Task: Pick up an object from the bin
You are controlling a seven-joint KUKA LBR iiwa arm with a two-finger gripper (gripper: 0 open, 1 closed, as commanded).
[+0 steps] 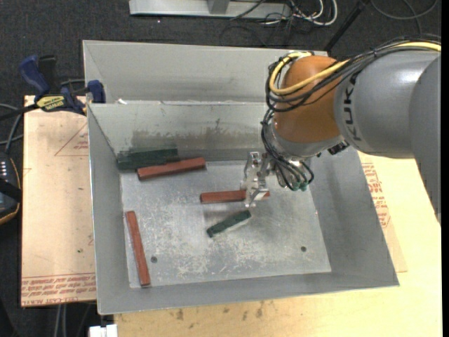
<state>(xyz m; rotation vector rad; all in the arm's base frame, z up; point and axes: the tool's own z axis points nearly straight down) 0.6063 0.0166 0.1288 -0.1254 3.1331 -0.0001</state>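
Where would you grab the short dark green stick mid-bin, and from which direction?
Probably at its middle, straight down from above. The short dark green stick lies flat and slanted on the bin floor, so pinching across its narrow width suits it. Both long sides have bare floor there; its end toward the arm is close to a red-brown stick and the gripper.

One camera, above the bin (280, 255), seemingly tilted, fairly near
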